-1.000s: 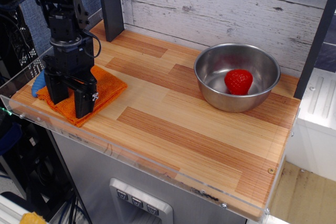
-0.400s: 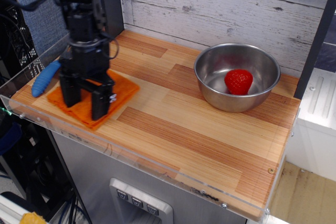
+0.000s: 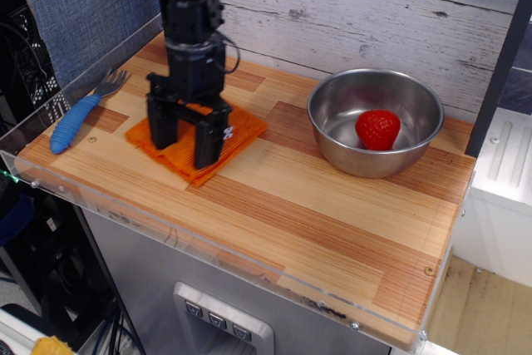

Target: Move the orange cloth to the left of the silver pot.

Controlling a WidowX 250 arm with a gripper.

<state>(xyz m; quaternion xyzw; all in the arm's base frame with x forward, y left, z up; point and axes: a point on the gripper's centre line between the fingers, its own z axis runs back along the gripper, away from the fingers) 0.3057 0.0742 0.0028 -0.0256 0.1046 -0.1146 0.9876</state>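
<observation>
The orange cloth (image 3: 242,127) lies folded on the wooden table, left of the middle. My gripper (image 3: 184,140) stands upright over it, with its two black fingers down on the cloth and a fold of orange fabric between them. The fingers hide the cloth's middle. The silver pot (image 3: 336,149) is a shiny steel bowl at the right rear of the table, with a gap of bare wood between it and the cloth. The cloth's right corner points toward the bowl.
A red strawberry (image 3: 378,129) lies inside the bowl. A blue-handled fork (image 3: 75,116) lies near the table's left edge. A grey plank wall (image 3: 349,6) runs along the back. A dark post (image 3: 499,64) stands at the right rear.
My gripper has moved right and toward the back, from the front left corner, with the orange cloth moving along under it. The fork, partly hidden before, now shows in full.
</observation>
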